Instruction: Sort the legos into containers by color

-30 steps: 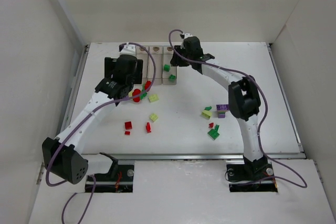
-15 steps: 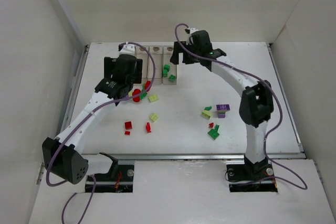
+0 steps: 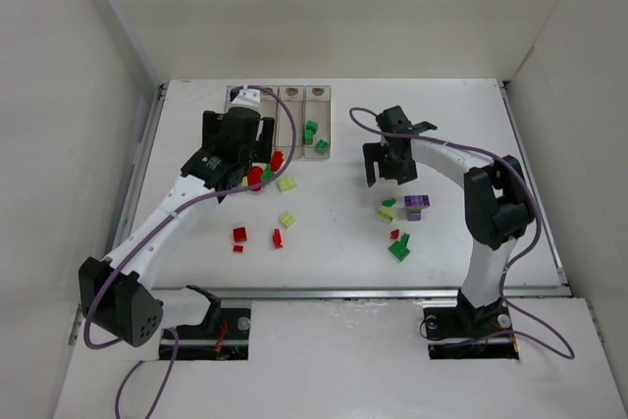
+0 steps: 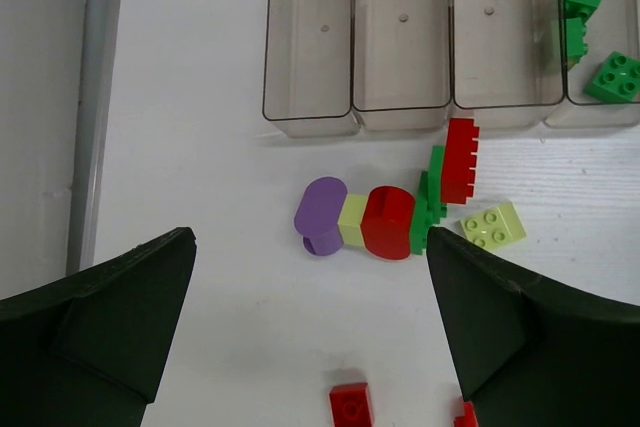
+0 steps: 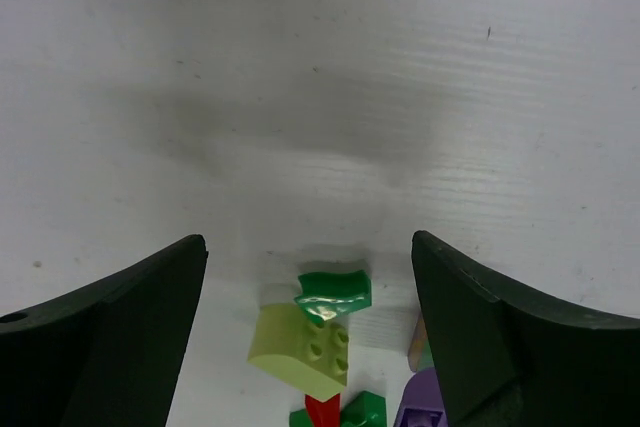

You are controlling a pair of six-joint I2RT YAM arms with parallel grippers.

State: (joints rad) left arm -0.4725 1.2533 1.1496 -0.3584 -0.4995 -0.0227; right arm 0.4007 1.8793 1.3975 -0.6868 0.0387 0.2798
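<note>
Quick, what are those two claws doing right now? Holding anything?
Left gripper: open, holding nothing.
Right gripper: open, holding nothing.

The white counter (image 3: 343,242) carries the row of clear containers (image 3: 292,117) at upper centre-left. Loose legos (image 3: 287,218) lie scattered just below them, and more in a cluster right of centre.

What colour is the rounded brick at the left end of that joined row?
Purple rounded brick, clearest in the left wrist view.
</note>
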